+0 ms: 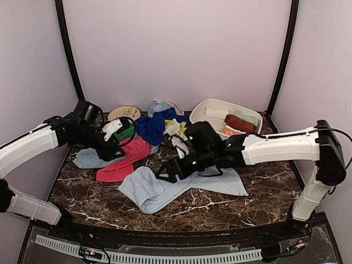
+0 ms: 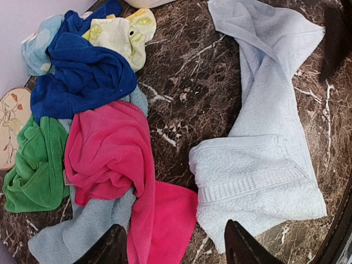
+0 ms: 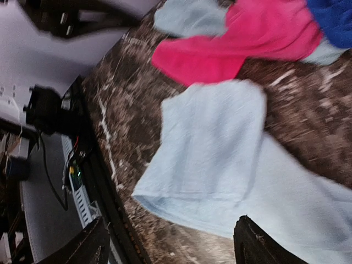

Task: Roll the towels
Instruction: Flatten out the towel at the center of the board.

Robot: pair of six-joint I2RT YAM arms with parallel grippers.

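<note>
Pale towel: lay nearest, half-folded and crumpled on the table, unrolled; judged the piece in hand.
Right gripper: jaws apart, empty, hung over that towel's folded end, probably to take an edge.
Left gripper: jaws apart, empty, above the pink towel, likely placed to assist.
Blue towel and others lay heaped behind, unrolled.
Tub, far right: held finished rolls.
</note>
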